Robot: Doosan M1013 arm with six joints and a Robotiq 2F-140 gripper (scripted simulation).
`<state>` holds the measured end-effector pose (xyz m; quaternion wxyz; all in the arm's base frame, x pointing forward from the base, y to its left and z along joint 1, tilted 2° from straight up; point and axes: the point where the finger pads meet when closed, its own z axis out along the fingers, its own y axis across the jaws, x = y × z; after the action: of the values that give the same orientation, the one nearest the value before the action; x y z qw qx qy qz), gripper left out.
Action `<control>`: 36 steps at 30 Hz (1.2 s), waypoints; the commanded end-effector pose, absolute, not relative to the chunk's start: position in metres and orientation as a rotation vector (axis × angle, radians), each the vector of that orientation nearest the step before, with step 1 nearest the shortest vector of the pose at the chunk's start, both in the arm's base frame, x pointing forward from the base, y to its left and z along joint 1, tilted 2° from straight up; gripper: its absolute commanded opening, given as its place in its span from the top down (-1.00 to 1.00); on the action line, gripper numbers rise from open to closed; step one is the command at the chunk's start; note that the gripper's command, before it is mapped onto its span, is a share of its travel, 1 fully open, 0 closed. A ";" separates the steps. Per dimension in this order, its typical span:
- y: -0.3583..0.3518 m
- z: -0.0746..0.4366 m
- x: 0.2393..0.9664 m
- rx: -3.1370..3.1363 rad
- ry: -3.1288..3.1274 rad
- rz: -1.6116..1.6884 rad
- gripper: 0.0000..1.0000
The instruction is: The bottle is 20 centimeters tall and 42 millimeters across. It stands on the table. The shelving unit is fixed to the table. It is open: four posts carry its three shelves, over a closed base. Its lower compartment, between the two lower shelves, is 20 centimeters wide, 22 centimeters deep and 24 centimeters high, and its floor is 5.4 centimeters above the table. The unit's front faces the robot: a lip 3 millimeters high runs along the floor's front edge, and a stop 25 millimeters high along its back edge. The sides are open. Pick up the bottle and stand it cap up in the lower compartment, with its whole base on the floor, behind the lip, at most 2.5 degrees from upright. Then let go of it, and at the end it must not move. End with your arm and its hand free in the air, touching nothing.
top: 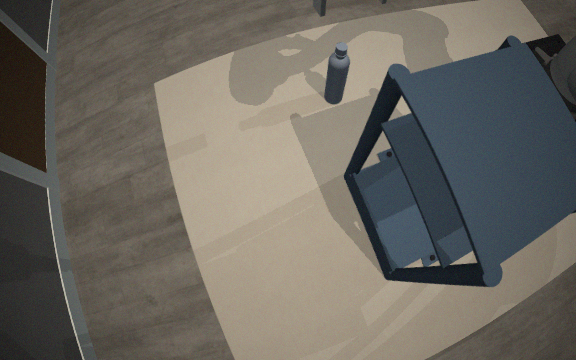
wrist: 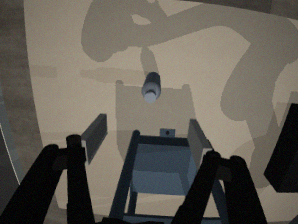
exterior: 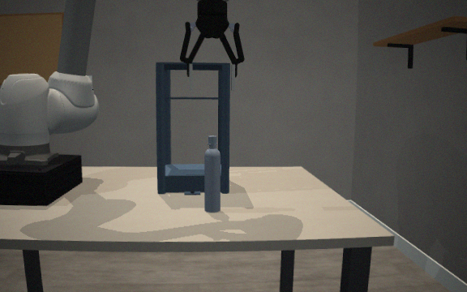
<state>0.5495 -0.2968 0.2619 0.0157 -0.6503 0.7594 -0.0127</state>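
One beige rectangular table (exterior: 332, 211) carries a dark blue four-post shelving unit (exterior: 163, 122). About level with that unit's top hangs the black two-finger gripper (exterior: 211, 70), fingers (exterior: 186, 53) spread partway and grasping nothing. Standing upright on the table, just before the unit, is the grey-blue capped bottle (exterior: 212, 178).

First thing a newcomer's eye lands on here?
Likely the black claw, hanging high above the table with its fingers spread and nothing between them, level with the top of the dark blue shelving unit. Next, the grey bottle, standing upright, cap up, on the table beside the unit, well below the claw and untouched. The arm's big white base joint fills the left edge of the exterior view.
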 end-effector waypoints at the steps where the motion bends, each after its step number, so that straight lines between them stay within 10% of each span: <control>1: -0.298 0.260 0.553 -1.980 2.305 0.043 0.28; 36: -0.297 0.253 0.552 -1.152 1.301 1.036 0.28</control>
<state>0.5523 -0.2979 0.2558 0.4966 -0.5091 0.5775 0.4009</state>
